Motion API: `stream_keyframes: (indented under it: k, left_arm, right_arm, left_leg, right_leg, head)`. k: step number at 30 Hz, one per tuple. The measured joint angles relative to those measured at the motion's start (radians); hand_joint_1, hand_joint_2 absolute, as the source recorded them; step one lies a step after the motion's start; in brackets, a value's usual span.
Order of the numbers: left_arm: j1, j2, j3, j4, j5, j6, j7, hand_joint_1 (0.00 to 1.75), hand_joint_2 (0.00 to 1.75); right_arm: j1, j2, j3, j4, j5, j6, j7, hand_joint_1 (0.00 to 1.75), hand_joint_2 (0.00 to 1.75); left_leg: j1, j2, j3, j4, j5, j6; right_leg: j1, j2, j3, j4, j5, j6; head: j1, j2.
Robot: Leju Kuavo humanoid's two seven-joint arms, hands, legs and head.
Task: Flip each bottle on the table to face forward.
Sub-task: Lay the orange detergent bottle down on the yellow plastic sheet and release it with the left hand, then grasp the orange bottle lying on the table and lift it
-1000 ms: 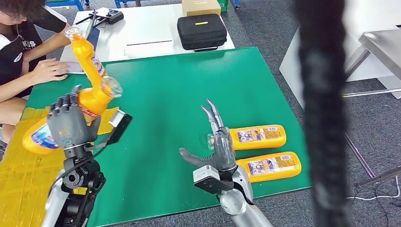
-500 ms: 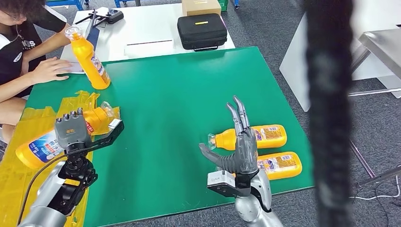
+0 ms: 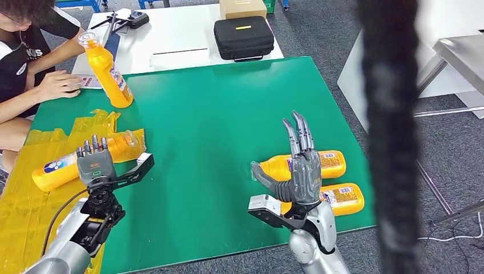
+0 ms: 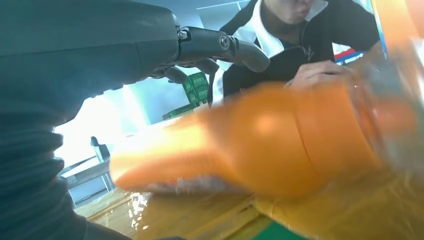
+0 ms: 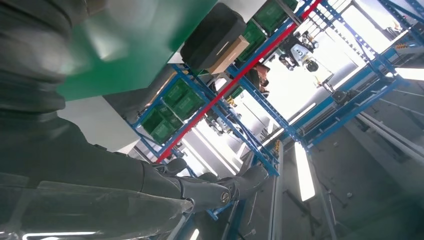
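Table: a green table [image 3: 228, 108] with a yellow sheet [image 3: 23, 200] at the robot's left side
Left hand: the left hand [image 3: 94, 162] has let go of a lying orange bottle [image 3: 63, 162] on the sheet
Right hand: the right hand [image 3: 299, 171] is up, fingers spread, holding nothing
Other bottles: two bottles [image 3: 319, 182] lie just beside the right hand; a standing bottle [image 3: 108, 71] is near a person [image 3: 28, 63]
In the way: the person's arm rests close to the standing bottle
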State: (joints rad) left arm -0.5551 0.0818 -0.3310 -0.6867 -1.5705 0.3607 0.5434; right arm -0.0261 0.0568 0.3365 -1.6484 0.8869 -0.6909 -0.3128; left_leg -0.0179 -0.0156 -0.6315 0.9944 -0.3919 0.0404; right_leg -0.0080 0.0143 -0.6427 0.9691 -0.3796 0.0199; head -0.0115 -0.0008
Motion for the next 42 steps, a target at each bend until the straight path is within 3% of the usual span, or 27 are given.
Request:
stream_keyframes:
  k: [6,10,12,13,18,20,22,25,30,35,42]
  left_arm:
    - [0.003,-0.023,0.034,0.011,0.0,0.152,-0.023,0.0,0.0]
    - [0.043,-0.03,0.05,-0.044,0.002,0.305,-0.04,0.0,1.75]
    - [0.08,-0.04,0.07,-0.124,0.05,0.333,-0.138,0.0,1.75]
    - [0.101,-0.052,0.091,-0.174,0.114,0.338,-0.238,0.0,1.75]
    - [0.214,-0.176,0.235,-0.443,0.699,0.341,-1.032,0.0,1.75]
    - [0.265,-0.215,0.258,-0.556,0.907,0.341,-1.19,0.0,1.75]
    - [0.309,-0.233,0.257,-0.652,1.023,0.341,-1.219,0.0,1.75]
    - [0.352,-0.244,0.256,-0.746,1.072,0.341,-1.222,0.0,1.75]
    - [0.381,-0.242,0.223,-0.848,1.244,0.33,-1.242,0.0,1.75]
    - [0.376,-0.23,0.193,-0.863,1.37,0.259,-1.243,0.0,1.75]
    - [0.348,-0.223,0.182,-0.841,1.405,0.224,-1.243,0.0,1.75]
  right_arm:
    - [-0.004,-0.005,-0.009,0.002,0.028,0.002,0.056,0.0,1.75]
    - [-0.001,-0.018,-0.022,0.009,0.047,0.001,0.07,0.0,1.75]
    - [0.002,-0.028,-0.028,0.014,0.074,0.001,0.083,0.0,1.75]
    - [0.004,-0.034,-0.033,0.017,0.093,0.002,0.093,0.0,1.75]
    - [0.007,-0.079,-0.073,0.028,0.164,0.086,0.145,0.0,1.75]
    - [0.001,-0.1,-0.098,0.033,0.161,0.181,0.155,0.0,1.75]
    - [-0.008,-0.118,-0.124,0.039,0.151,0.254,0.157,0.0,1.75]
    - [-0.021,-0.136,-0.152,0.047,0.145,0.294,0.159,0.0,1.75]
    - [-0.048,-0.178,-0.183,0.073,0.159,0.419,0.202,0.0,1.75]
    - [-0.087,-0.232,-0.215,0.137,0.187,0.482,0.195,0.0,1.75]
    - [-0.16,-0.267,-0.215,0.263,0.225,0.59,0.175,0.0,1.75]
  left_leg:
    - [0.0,0.0,0.0,0.0,0.0,0.0]
    - [0.0,0.0,0.0,0.0,0.0,0.0]
    - [0.0,0.0,0.0,0.0,0.0,0.0]
    - [0.0,-0.001,0.0,0.0,0.0,0.0]
    - [-0.001,-0.001,-0.002,0.0,-0.002,0.002]
    - [-0.003,0.0,-0.001,0.0,-0.003,0.004]
    - [-0.003,0.002,-0.001,0.0,-0.004,0.005]
    - [-0.003,0.0,-0.001,0.0,-0.003,0.006]
    - [-0.002,-0.001,-0.001,0.0,-0.002,0.006]
    - [-0.003,-0.001,-0.002,0.0,-0.001,0.007]
    - [-0.004,-0.001,-0.002,0.0,-0.001,0.008]
  right_leg:
    - [0.0,0.0,0.0,0.0,0.0,0.0]
    - [0.0,0.0,0.0,0.0,0.0,0.0]
    - [0.0,0.0,0.0,0.0,0.0,0.0]
    - [0.0,0.0,0.0,0.0,0.0,0.0]
    - [-0.002,-0.001,0.0,0.0,0.0,0.001]
    - [-0.003,0.001,0.0,-0.001,0.0,0.001]
    - [-0.003,0.001,-0.001,-0.001,0.0,0.001]
    - [-0.003,0.0,0.0,-0.001,-0.001,0.002]
    - [-0.003,-0.001,0.0,-0.001,-0.001,0.002]
    - [-0.003,-0.001,0.0,-0.001,0.0,0.002]
    - [-0.003,-0.001,0.0,-0.001,0.0,0.003]
  head:
    - [0.0,0.0]
    - [0.0,0.0]
    - [0.0,0.0]
    - [0.0,0.0]
    - [0.0,0.0]
    - [0.0,0.0]
    - [0.0,0.0]
    - [0.0,0.0]
    - [0.0,0.0]
    - [0.0,0.0]
    - [0.0,0.0]
